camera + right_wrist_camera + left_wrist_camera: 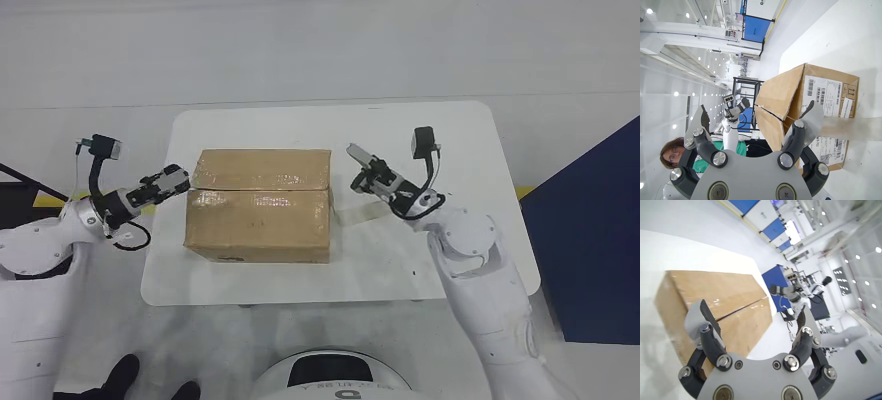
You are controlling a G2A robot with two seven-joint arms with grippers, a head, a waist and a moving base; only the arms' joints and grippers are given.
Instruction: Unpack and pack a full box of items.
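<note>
- Cardboard box [258, 205] sits on the left half of the white tabletop [420, 265], long side across, between my two tools.
- Left tool [181, 179]: fingers apart and holding nothing. It is just beside the box's left end, up near the top edge; can't tell if it touches.
- Right tool [358, 168]: fingers apart and holding nothing. It is near the box's right end, with a gap to it.
- Around: blue panel [595, 235] on the floor off the tabletop's right side, well apart from the box.
- Top view: flaps look shut, with glossy tape along the centre seam [262, 188].
- Right wrist view adds more. The flaps are split at the seam with torn edges slightly raised at this end. The end face carries white labels [829, 94]. A translucent tape strip [848, 128] runs from beside my finger out past the box's edge.
- Left wrist view: the plain opposite end, the seam running away along the top, and my right arm farther off beyond the box.
</note>
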